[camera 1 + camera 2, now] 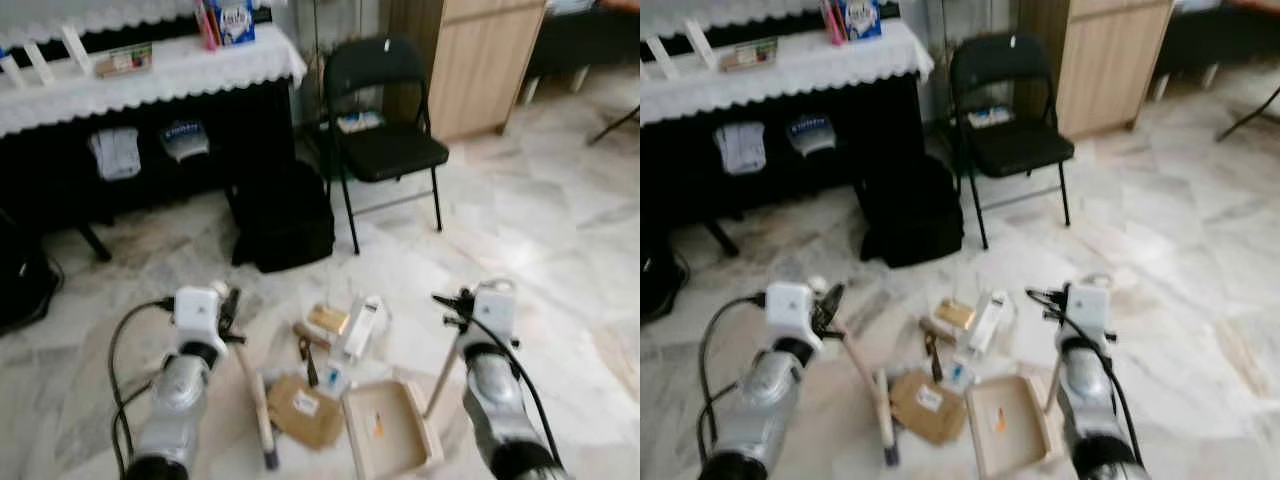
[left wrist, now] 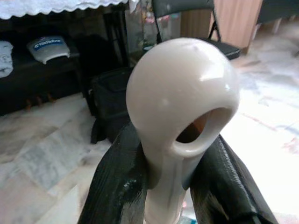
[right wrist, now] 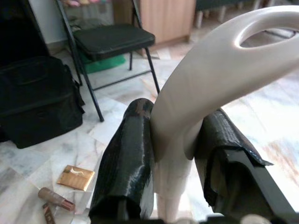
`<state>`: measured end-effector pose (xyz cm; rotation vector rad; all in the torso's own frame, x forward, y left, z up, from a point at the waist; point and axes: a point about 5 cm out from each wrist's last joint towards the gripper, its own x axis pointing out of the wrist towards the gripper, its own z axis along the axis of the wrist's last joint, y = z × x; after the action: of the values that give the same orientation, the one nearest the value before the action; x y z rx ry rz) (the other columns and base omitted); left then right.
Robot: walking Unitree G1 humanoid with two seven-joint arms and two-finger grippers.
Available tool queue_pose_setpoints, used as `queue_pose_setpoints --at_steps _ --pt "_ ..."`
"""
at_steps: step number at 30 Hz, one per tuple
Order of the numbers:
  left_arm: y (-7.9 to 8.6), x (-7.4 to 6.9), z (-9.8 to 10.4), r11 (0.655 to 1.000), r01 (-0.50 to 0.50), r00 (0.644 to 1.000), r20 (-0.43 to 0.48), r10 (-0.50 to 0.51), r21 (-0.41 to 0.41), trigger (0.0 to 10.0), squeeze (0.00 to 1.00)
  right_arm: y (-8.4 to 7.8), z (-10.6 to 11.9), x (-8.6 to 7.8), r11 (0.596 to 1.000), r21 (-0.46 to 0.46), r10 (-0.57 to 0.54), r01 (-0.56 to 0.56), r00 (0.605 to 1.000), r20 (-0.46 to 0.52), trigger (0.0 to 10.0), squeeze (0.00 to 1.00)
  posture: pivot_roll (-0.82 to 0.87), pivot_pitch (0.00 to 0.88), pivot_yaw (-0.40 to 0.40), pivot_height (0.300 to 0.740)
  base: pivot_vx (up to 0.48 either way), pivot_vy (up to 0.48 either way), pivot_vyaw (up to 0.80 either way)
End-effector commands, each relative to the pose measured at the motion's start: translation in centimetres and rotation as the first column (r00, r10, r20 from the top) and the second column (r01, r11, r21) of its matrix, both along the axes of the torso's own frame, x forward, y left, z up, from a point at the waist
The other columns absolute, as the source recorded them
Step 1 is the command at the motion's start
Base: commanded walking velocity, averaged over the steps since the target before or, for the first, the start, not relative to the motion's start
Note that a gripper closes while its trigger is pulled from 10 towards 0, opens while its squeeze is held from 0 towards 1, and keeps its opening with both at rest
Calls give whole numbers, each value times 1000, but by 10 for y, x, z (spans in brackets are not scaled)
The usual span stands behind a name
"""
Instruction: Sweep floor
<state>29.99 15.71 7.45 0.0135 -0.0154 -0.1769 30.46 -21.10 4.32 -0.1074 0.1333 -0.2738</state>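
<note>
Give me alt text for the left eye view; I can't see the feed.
Left gripper holds a broom and right gripper a dustpan, over litter on a marble floor. Behind stand a black bag, a folding chair and a cloth-covered table.

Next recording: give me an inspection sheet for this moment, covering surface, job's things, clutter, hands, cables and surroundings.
Surface: pale marble floor, litter in front of the robot.
Job's things: broom slanting down from the left hand; beige dustpan lying flat on the floor, its handle rising to the right hand.
Clutter: a gold packet, a white box, a brown envelope and small tubes lie beside the dustpan.
Hands: left hand shut on the broom's cream handle tip; right hand shut on the dustpan handle.
Cables: black cable loops beside the left arm; another runs along the right arm.
Surroundings: black folding chair, black bag, lace-covered table, wooden cabinet.
</note>
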Motion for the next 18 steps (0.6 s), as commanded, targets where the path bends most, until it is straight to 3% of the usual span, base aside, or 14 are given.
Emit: queue_pose_setpoints --at_steps 1,8,12,18 --pt "5 -1 0 1000 -6 1000 -7 6 2 10000 0 4 7 5 1000 -11 20 -20 999 30 10000 0 -104 0 55 740 0 0 0" --pt "-1 -4 -6 999 33 999 -33 -33 -10 10000 0 2 7 4 1000 -18 23 -23 999 31 10000 0 -110 0 52 740 0 0 0" --pt "-7 -4 -6 994 69 996 -53 -74 -84 10000 0 1 8 5 999 -25 26 -25 999 30 10000 0 -112 0 52 740 0 0 0" --pt "-10 -5 -6 987 138 987 -68 -143 -81 10000 0 -1 10 7 999 -34 26 -25 999 31 10000 0 -112 0 53 740 0 0 0"
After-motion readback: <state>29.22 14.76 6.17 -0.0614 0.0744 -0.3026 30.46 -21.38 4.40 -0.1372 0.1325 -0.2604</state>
